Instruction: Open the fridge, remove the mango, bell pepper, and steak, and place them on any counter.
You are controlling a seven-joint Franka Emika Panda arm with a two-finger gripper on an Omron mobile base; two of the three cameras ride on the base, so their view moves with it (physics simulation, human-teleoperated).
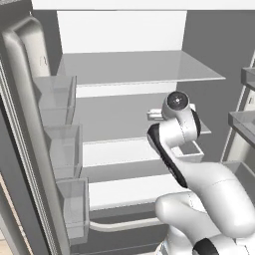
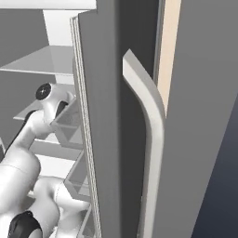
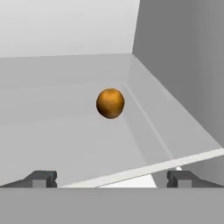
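The mango (image 3: pixel 110 103) sits on a pale grey shelf (image 3: pixel 65 131) inside the fridge (image 1: pixel 129 64), dead ahead of me at 12 o'clock in the hand view, close to the back corner where the white rear wall meets the dark grey side wall at 2 o'clock. It rests alone, with bare shelf all round it; the nearest boundary is the side wall's foot just to its right.

My fingers (image 3: pixel 112 178) stand wide apart, holding nothing, 1 dark tip (image 3: pixel 41 178) at 8 o'clock and the other at 4 o'clock, both well short of the fruit. The shelf's pale front edge runs slantwise between them, rising toward 3 o'clock.

In the left base view my arm (image 1: pixel 199 189) reaches in over the middle shelf, the 2 doors swung open to either side. The left door (image 1: pixel 25 124) carries 3 clear bins (image 1: pixel 62 149) stacked along its inner face at 9 o'clock. In the right base view the right door (image 2: pixel 111 139) stands edge-on close by my arm, its long pale handle (image 2: pixel 151 139) on the outer face.
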